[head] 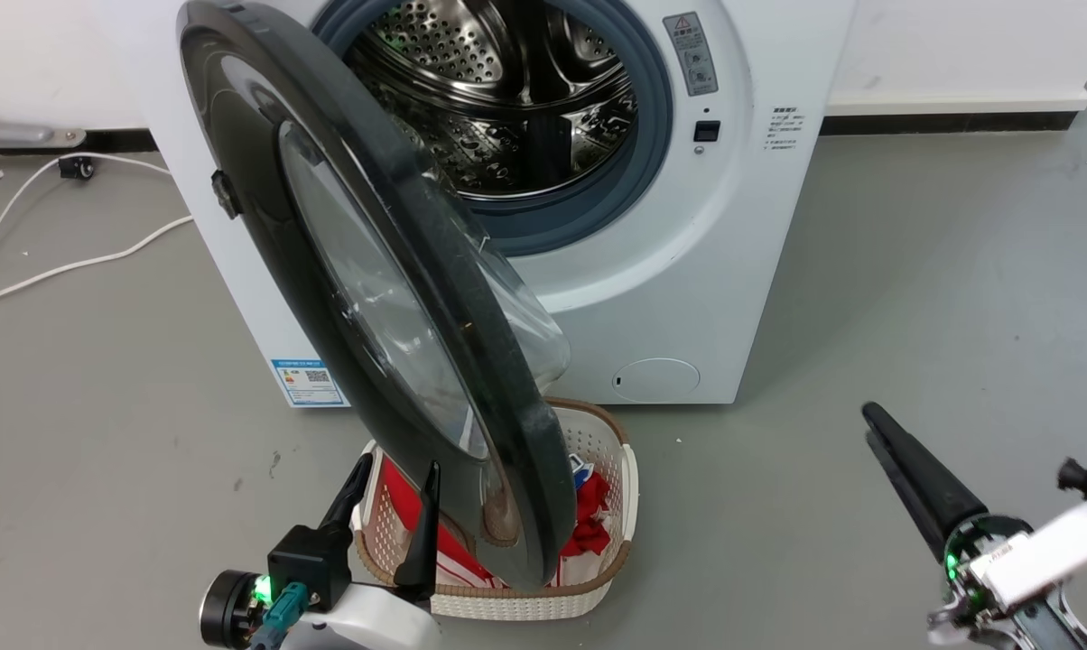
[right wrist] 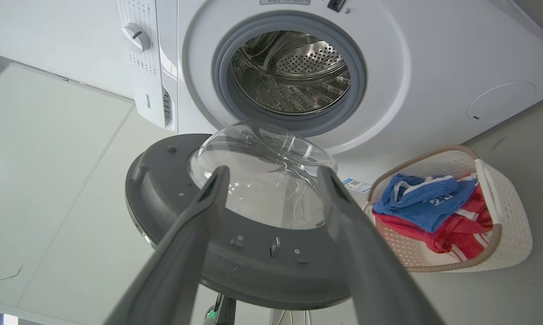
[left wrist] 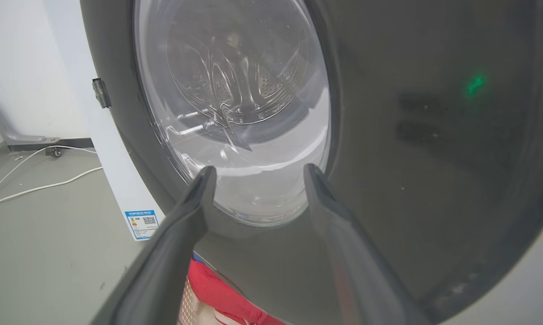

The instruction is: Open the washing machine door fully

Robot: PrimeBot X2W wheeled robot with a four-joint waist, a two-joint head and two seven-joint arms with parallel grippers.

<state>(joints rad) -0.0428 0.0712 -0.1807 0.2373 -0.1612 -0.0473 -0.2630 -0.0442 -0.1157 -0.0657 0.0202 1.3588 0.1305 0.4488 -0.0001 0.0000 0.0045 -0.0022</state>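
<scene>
Above the basket (head: pixel 631 492), washing machine door (head: pixel 363 298), half-open

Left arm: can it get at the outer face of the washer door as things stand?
Probably yes. The left pincer is open and aimed at the outer face of the washing machine door, low by its window, nothing between. The laundry basket sits lower, off that line.

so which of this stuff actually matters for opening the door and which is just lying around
Job: washing machine door, washing machine, left gripper facing the door.
Lying about: laundry basket, clothes in it, white cables on floor.
</scene>
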